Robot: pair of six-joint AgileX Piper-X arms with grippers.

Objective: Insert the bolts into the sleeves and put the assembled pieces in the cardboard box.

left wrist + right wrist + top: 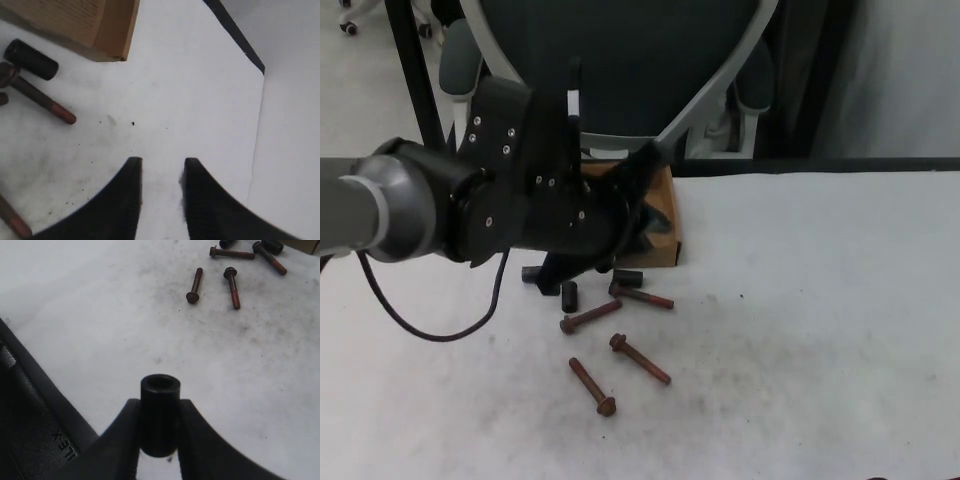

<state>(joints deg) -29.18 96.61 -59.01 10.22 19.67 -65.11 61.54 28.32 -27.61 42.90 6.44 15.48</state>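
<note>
The right gripper [160, 407] has its two black fingers clamped on a short black cylindrical sleeve [160, 390]. The sleeve stands upright between them, its hollow open end facing up, over a white bench top smudged with dark marks [100, 315]. Well apart from it, farther across the bench, four long rust-red metal bolts [195, 285] lie scattered at different angles.

The left gripper [161, 165] has its fingers apart, with nothing between them and bare bench showing in the gap. Near it is one corner of a brown cardboard box [115, 30]. Just beside the box a loose black sleeve [31, 60] lies on its side, and the head of one bolt rests close against it, its shank pointing away.

From the high view, the bulky black left arm [520, 210] comes in from the left and covers much of the box. On the bench in front of the box, two more black sleeves [569, 296] lie near the first, and the four bolts spread out from there toward the near edge. A dark office chair [620, 60] stands behind the bench
</note>
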